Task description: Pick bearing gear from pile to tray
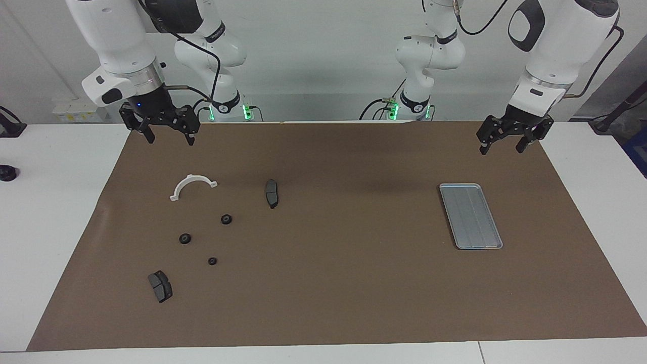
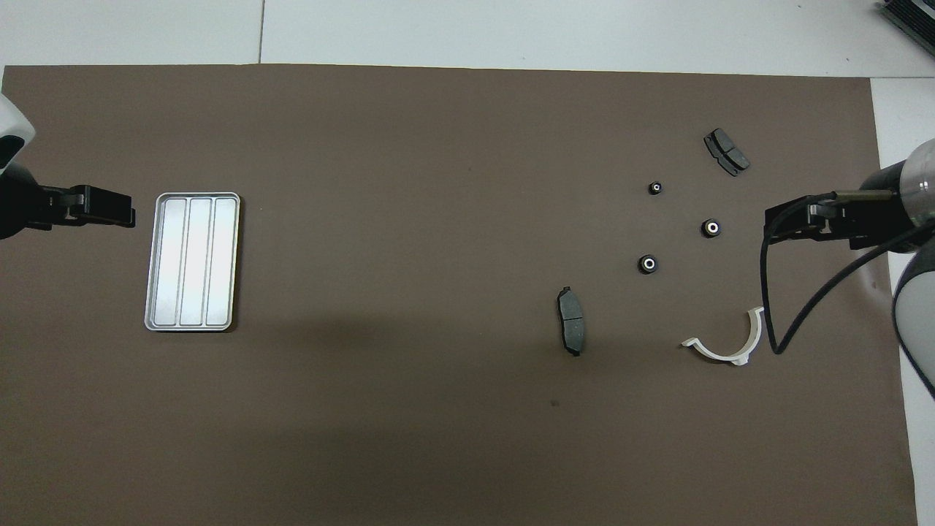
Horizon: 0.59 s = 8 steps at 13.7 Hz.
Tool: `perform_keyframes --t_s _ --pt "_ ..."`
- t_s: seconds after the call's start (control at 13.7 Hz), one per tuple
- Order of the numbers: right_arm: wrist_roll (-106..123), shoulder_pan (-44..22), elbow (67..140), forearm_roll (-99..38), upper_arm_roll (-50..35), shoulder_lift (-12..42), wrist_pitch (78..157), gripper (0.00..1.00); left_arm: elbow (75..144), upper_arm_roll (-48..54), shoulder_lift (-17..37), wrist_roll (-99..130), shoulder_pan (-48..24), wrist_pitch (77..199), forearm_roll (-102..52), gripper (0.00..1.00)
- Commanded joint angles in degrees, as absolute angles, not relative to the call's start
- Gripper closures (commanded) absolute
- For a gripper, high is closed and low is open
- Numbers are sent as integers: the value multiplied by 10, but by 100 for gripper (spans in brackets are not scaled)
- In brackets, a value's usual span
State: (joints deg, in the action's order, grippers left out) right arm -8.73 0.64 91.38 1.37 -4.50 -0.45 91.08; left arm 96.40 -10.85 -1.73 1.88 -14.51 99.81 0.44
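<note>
- White counter [image 1: 55, 212] carrying a brown mat [image 1: 323, 283]; pale wall at the robots' end.
- Right tool [image 1: 169, 137]: raised over the mat's edge at the right arm's end, fingers spread, holding nothing; the arm waits.
- White half-ring bracket [image 1: 192, 186]: lies flat, arch turned toward the robots, the pile's part nearest them.
- Three bearing gears, small black discs, each showing a pale centre in the overhead view, lying apart from one another on the mat: one [image 1: 226, 219] just farther from the robots than the bracket, one [image 1: 185, 238] farther still, and the smallest [image 1: 213, 261] farthest.
- Dark grey brake pad [image 1: 160, 286]: farthest part of the pile from the robots.
- Second brake pad [image 1: 272, 193]: lies alone, toward the mat's middle.
- Tray [image 1: 470, 216]: flat silver-grey rectangle with rounded corners, raised rim and lengthwise ridges, holding nothing, well apart from the pile, at the left arm's end.
- Left tool [image 1: 505, 144]: raised beside the tray, fingers spread, holding nothing; the arm waits.
</note>
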Motion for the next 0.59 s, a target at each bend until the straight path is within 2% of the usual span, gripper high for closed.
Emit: perform_keyframes --t_s 0.0,0.29,0.51 --pt "-74 15 916 -1 -48 -7 904 0 980 -106 -32 23 -142 1000 14 0" --pt "-69 14 917 0 -48 -7 916 0 980 -107 -32 23 -142 1000 14 0" --pt "-69 11 952 0 -48 -16 951 0 980 -107 -32 23 -142 1000 14 0"
